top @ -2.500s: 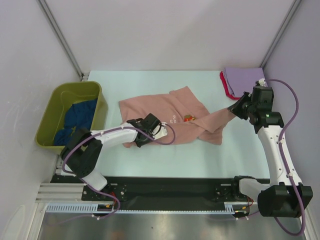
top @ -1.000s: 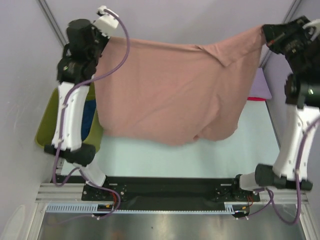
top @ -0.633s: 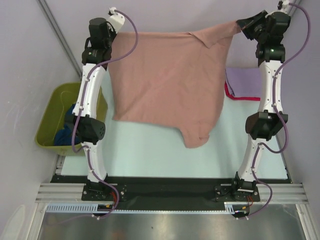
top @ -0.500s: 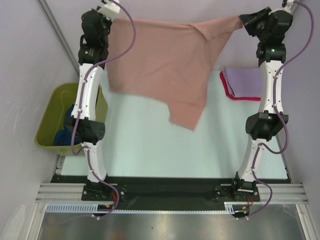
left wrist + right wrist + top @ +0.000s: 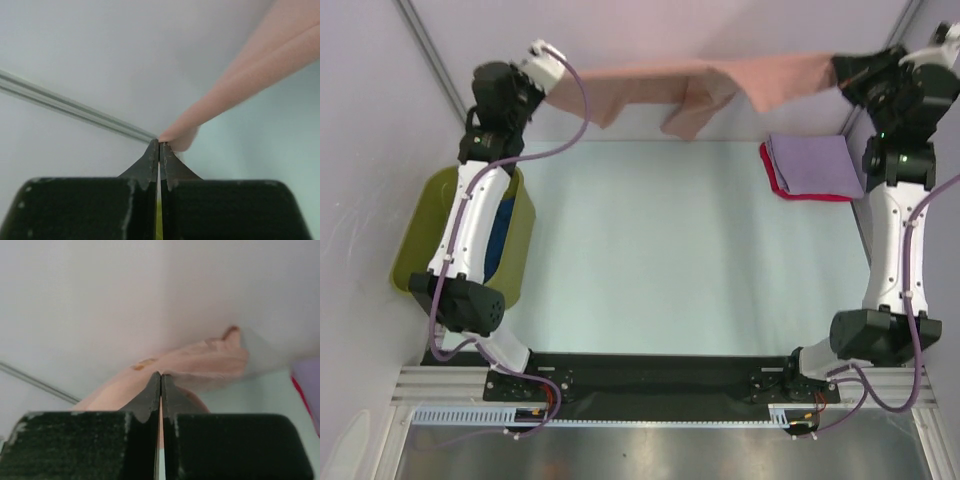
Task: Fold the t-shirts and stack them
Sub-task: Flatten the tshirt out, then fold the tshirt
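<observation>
The salmon-pink t-shirt [image 5: 720, 80] hangs stretched between my two raised grippers, high against the back wall and off the table. My left gripper [image 5: 548, 72] is shut on its left end; the left wrist view shows the cloth [image 5: 240, 75] pinched at my gripper [image 5: 159, 143]. My right gripper [image 5: 840, 68] is shut on its right end; the right wrist view shows the cloth [image 5: 200, 362] at my gripper [image 5: 160, 374]. The lavender shirt [image 5: 812, 165] lies folded on the red shirt [image 5: 770, 175] at the back right. The dark blue shirt [image 5: 500, 240] lies in the tub.
The olive-green tub [image 5: 410, 265] stands at the left edge of the table, partly behind my left arm. The pale table top [image 5: 660, 250] spreads between the arms. Grey walls close in the back and both sides.
Both grippers picked the pink shirt off the table and lifted it high. In the last half second the hanging cloth swung up and back toward the wall, now almost level.
</observation>
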`<state>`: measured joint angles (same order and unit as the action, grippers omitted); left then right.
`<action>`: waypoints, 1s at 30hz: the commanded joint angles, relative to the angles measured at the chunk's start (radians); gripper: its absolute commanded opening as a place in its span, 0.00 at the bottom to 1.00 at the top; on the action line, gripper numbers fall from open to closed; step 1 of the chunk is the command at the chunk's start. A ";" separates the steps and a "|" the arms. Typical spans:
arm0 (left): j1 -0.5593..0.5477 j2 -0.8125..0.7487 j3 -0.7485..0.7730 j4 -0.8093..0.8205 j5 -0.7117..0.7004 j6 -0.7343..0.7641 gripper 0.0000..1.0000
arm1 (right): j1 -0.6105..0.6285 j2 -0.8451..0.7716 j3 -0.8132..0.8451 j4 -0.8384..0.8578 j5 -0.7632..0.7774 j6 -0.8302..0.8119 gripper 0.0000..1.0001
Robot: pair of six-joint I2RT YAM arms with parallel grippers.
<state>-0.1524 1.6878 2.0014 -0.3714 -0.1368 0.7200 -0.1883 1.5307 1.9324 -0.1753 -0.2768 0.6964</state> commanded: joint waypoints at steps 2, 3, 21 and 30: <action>0.016 -0.147 -0.425 -0.090 0.086 0.042 0.00 | -0.008 -0.201 -0.502 -0.076 0.022 -0.028 0.00; 0.013 -0.207 -0.500 -0.081 0.091 0.048 0.01 | -0.008 -0.245 -0.588 -0.091 0.030 -0.021 0.00; -0.078 -0.645 -1.268 -0.504 0.261 0.084 0.00 | -0.040 -0.843 -1.274 -0.645 0.090 0.186 0.00; -0.046 -0.426 -1.141 -0.184 0.103 -0.020 0.00 | -0.005 -0.557 -1.219 -0.287 -0.022 0.132 0.00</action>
<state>-0.2199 1.1259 0.7628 -0.7349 0.0349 0.7567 -0.2188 0.8249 0.6418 -0.6571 -0.2604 0.8600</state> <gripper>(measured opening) 0.007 0.009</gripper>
